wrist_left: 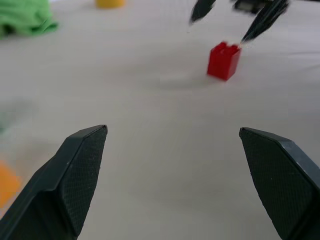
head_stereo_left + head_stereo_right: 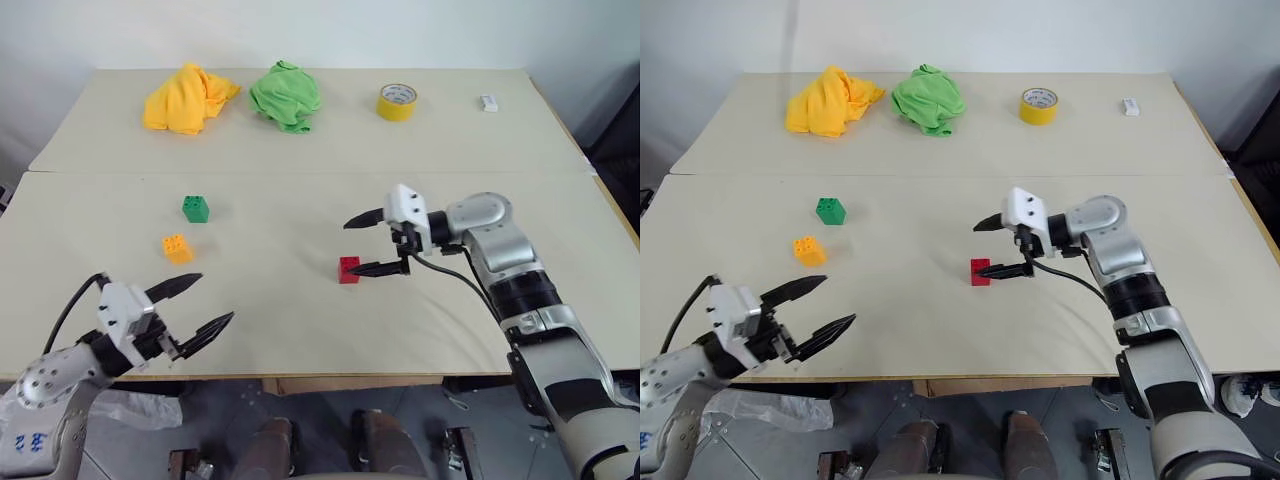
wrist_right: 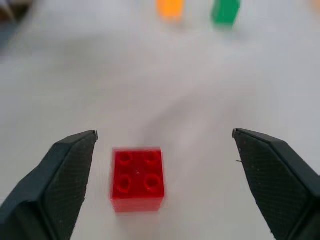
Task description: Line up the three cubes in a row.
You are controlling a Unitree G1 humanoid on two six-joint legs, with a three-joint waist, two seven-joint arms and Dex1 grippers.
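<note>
While two cloths, a yellow cloth [image 2: 188,98] and a green cloth [image 2: 286,94], a tape roll [image 2: 397,101] and a small white object [image 2: 488,102] line the bench's [image 2: 300,320] far edge, three cubes sit nearer: green cube [image 2: 196,208] and orange cube [image 2: 177,247] at left, red cube [image 2: 349,269] alone by the spread right tool [image 2: 364,243]; left tool [image 2: 201,307] spread too, nothing between
</note>
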